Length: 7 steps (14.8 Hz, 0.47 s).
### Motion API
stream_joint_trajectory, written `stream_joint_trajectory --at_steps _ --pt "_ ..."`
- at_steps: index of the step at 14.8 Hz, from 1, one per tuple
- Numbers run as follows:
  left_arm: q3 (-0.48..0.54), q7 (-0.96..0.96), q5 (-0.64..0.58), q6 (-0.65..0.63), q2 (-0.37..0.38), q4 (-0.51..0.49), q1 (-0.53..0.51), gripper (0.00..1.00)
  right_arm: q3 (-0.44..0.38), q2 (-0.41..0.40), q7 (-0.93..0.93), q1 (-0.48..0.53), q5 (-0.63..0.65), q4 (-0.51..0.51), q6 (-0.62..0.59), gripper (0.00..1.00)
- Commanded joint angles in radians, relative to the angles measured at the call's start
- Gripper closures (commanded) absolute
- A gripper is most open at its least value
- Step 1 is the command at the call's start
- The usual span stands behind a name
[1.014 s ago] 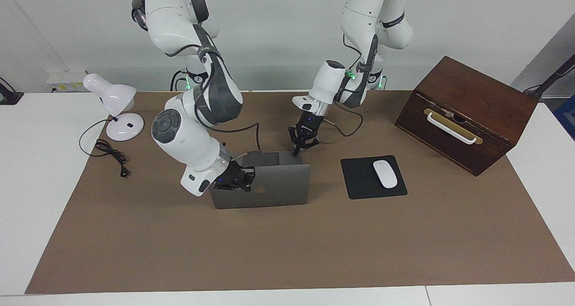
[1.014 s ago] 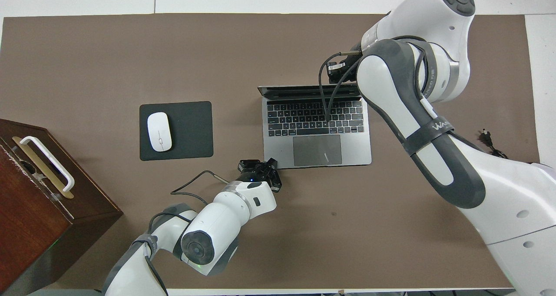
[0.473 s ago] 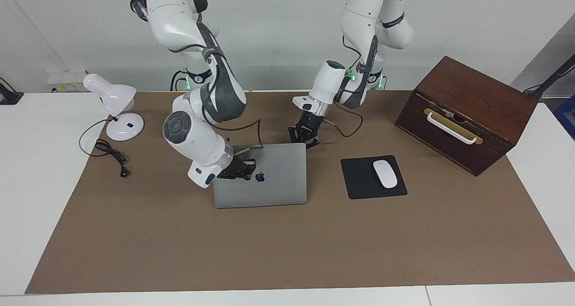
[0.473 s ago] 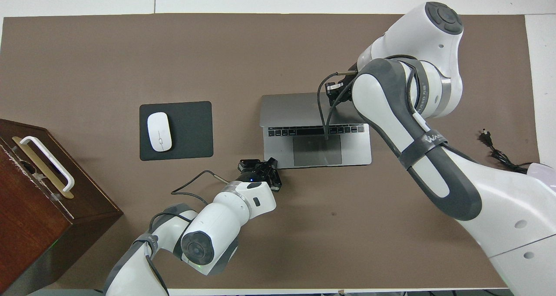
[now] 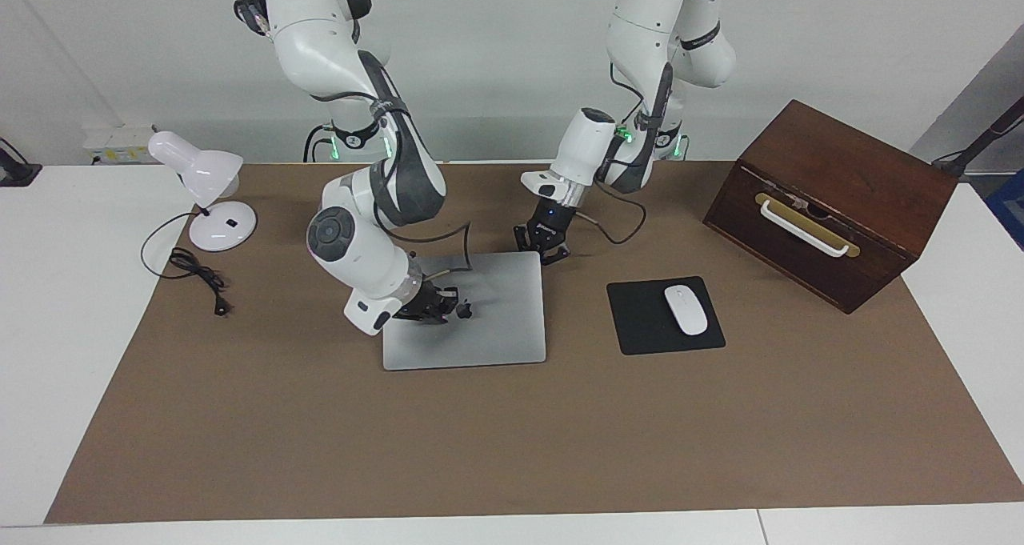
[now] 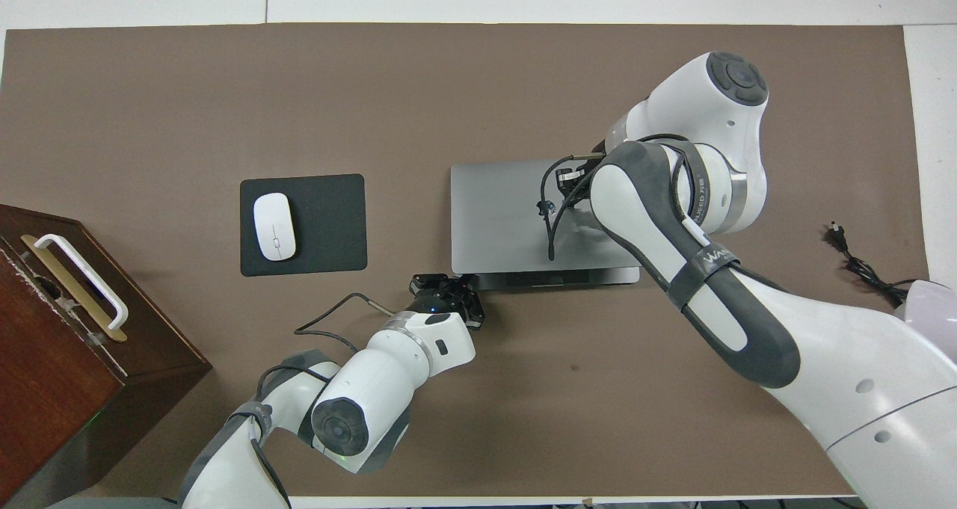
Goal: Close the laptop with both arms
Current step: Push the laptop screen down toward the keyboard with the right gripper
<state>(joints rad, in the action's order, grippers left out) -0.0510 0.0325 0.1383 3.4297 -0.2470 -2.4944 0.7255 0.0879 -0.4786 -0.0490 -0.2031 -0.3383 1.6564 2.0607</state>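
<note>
The laptop (image 5: 468, 311) is seen lying almost flat on the brown mat (image 5: 512, 433), its lid nearly down on the deck. In the overhead view a thin dark strip of the deck is still shown at the edge nearer to the robots, so the lid is judged not quite shut, and a last small push is left. The right gripper (image 5: 436, 305) is pressed on top of the lid beside the dark apple logo; whether its jaws are open or shut cannot be told. The left gripper (image 5: 546, 243) is placed at the laptop's corner nearer to the robots, and its jaws cannot be read either. In the overhead view the right gripper is mostly hidden under its own arm; its touch on the lid is shown only in the facing view. The mouse pad (image 5: 640, 321) with the white mouse (image 5: 686, 310) is set well apart from both grippers.
</note>
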Motion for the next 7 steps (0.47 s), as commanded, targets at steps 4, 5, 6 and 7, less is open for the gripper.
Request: stream_joint_trajectory --at_steps 4,5,6,7 --pt "0.016 -0.022 0.018 0.02 -0.083 0.005 0.006 1.0 0.007 0.025 -0.006 0.005 -0.01 0.057 0.048 1.0" --pt "0.016 -0.022 0.02 0.022 -0.083 0.003 0.006 1.0 0.007 0.026 -0.006 0.005 -0.01 0.065 0.05 1.0" --pt "0.016 -0.022 0.018 0.022 -0.083 0.003 0.006 1.0 0.007 0.026 -0.006 0.005 -0.01 0.068 0.05 1.0" --pt "0.016 -0.022 0.02 0.022 -0.083 0.003 0.006 1.0 0.007 0.026 -0.006 0.004 -0.01 0.071 0.052 1.0"
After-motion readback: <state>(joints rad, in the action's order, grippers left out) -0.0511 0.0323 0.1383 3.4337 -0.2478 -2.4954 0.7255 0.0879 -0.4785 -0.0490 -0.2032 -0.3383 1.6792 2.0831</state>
